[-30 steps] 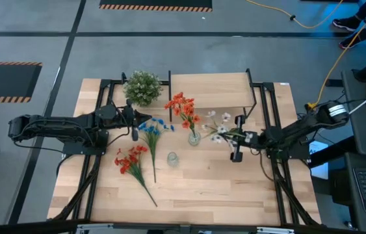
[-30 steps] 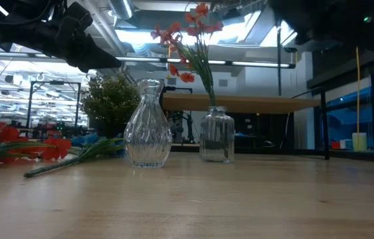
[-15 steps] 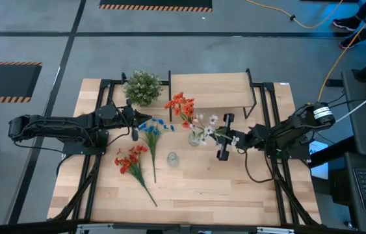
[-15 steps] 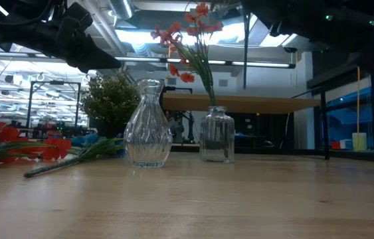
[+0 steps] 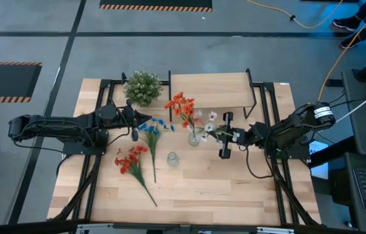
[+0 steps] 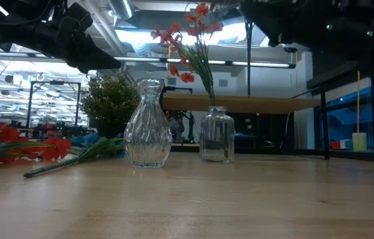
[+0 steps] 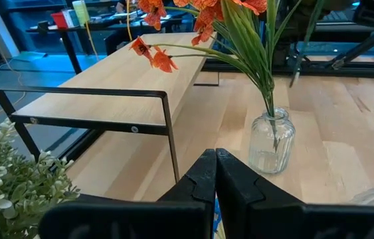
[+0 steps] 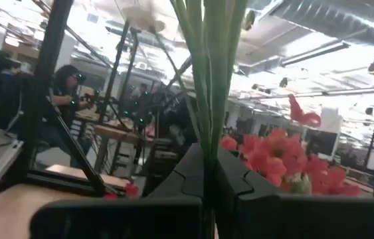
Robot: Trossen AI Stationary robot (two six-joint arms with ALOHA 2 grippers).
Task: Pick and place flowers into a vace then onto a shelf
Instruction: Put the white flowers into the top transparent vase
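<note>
Right gripper [image 5: 225,135] is pinched on the white-green spray [image 5: 207,123], holding it up beside the small glass vase [image 5: 194,138] with the red-orange spray [image 5: 181,107], presumably to drop its stem in. Left gripper [image 5: 134,125] waits, fingers together, near the blue spray [image 5: 153,127]; the shelf [image 5: 212,91] sits just behind.

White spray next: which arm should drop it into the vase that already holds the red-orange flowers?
Right. The right gripper is shut on the white spray, holding it beside the vase with the red-orange flowers. The left gripper is shut and empty, near the blue spray, farther from that vase.
</note>
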